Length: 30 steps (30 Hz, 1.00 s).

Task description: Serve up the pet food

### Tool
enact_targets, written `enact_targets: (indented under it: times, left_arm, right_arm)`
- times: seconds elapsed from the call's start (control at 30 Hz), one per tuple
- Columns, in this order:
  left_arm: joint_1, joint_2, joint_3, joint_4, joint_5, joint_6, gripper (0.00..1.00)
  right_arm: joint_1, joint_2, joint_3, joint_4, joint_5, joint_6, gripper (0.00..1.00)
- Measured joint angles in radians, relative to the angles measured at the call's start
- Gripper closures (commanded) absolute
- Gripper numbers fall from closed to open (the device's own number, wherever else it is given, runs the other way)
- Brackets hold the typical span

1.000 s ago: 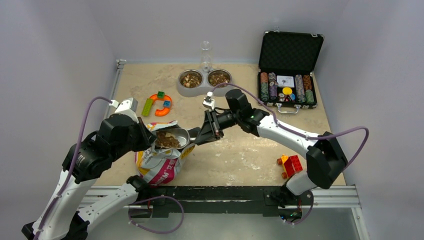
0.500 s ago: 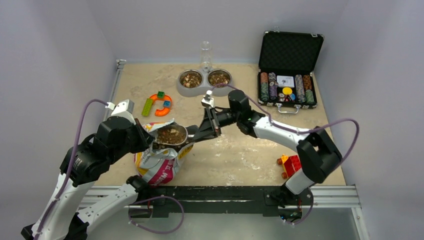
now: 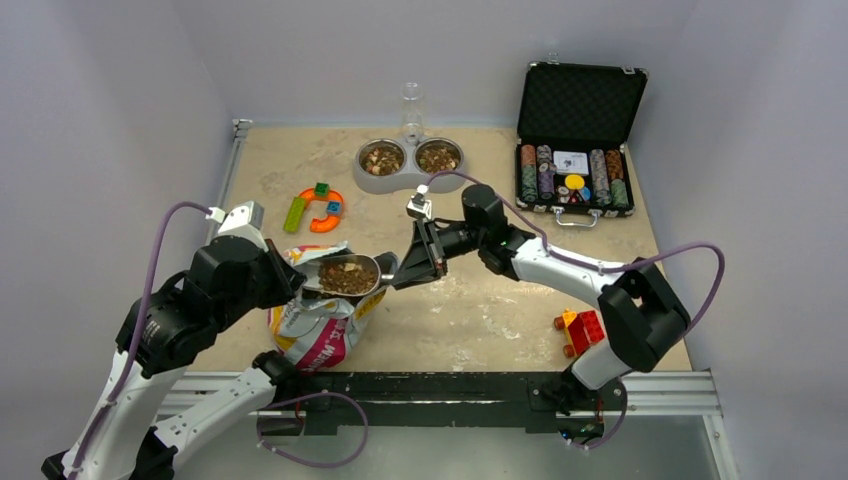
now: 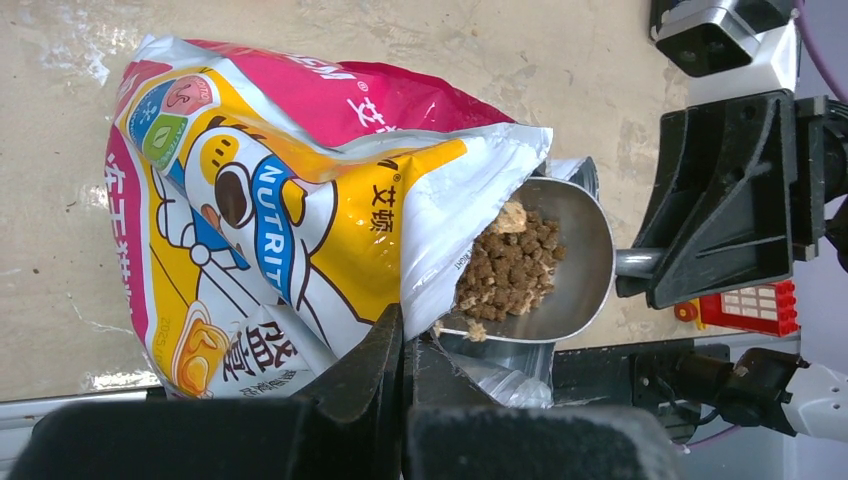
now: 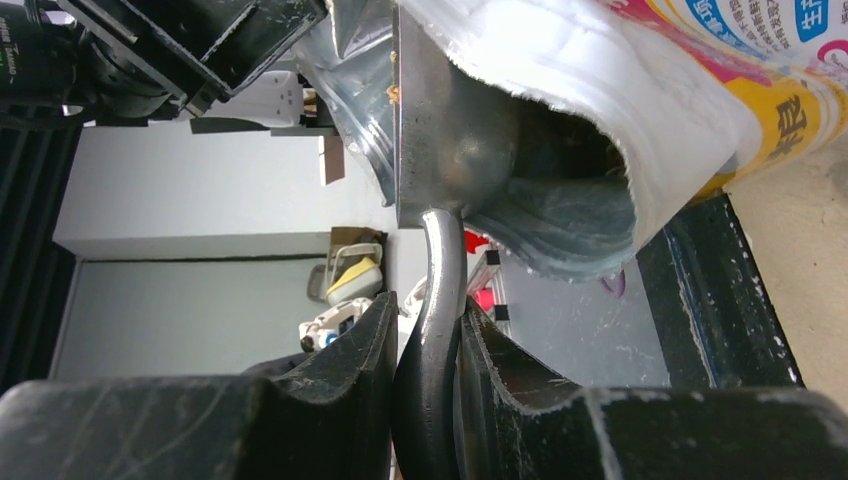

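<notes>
The pet food is a heap of brown kibble in a metal scoop at the mouth of the white, pink and yellow bag. My right gripper is shut on the scoop's handle. The scoop's bowl is partly inside the bag opening. My left gripper is shut on the bag's opened edge and holds it up. Kibble fills the scoop. A grey double bowl at the back holds more kibble.
An open black case of poker chips stands at the back right. An orange toy with coloured blocks lies at the back left. Red and yellow bricks sit at the front right. A clear bottle stands behind the bowls.
The right gripper still holds the filled scoop at the bag mouth. The left gripper keeps its hold on the bag.
</notes>
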Motion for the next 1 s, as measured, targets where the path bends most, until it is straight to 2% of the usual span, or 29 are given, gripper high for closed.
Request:
enact_targets:
  times: [0.3, 0.5, 0.6, 0.7, 0.8, 0.9, 1.0]
  left_arm:
    - [0.0, -0.003, 0.0, -0.007, -0.039, 0.0, 1.0]
    - [0.0, 0.005, 0.002, -0.007, -0.042, 0.002, 1.0]
    - [0.0, 0.012, 0.002, -0.005, -0.037, 0.008, 1.0]
    - [0.0, 0.018, 0.002, 0.004, -0.02, 0.008, 1.0]
    - [0.0, 0.031, 0.001, 0.016, -0.008, 0.008, 1.0]
    - [0.0, 0.046, -0.006, 0.036, 0.007, 0.008, 1.0]
    - [0.0, 0.068, -0.012, 0.059, 0.034, 0.006, 1.0]
  right_arm:
    - [-0.048, -0.172, 0.0, -0.22, -0.001, -0.133, 1.0]
    - [-0.051, -0.185, 0.004, -0.354, 0.011, -0.226, 1.0]
    - [-0.052, -0.177, 0.05, -0.508, 0.056, -0.306, 1.0]
    - [-0.044, -0.121, 0.206, -0.731, 0.142, -0.409, 1.0]
    - [-0.013, -0.009, 0.433, -0.95, 0.24, -0.503, 1.0]
    - [0.061, 0.159, 0.735, -1.199, 0.388, -0.61, 1.0]
    - [0.139, 0.292, 0.958, -1.381, 0.537, -0.698, 1.0]
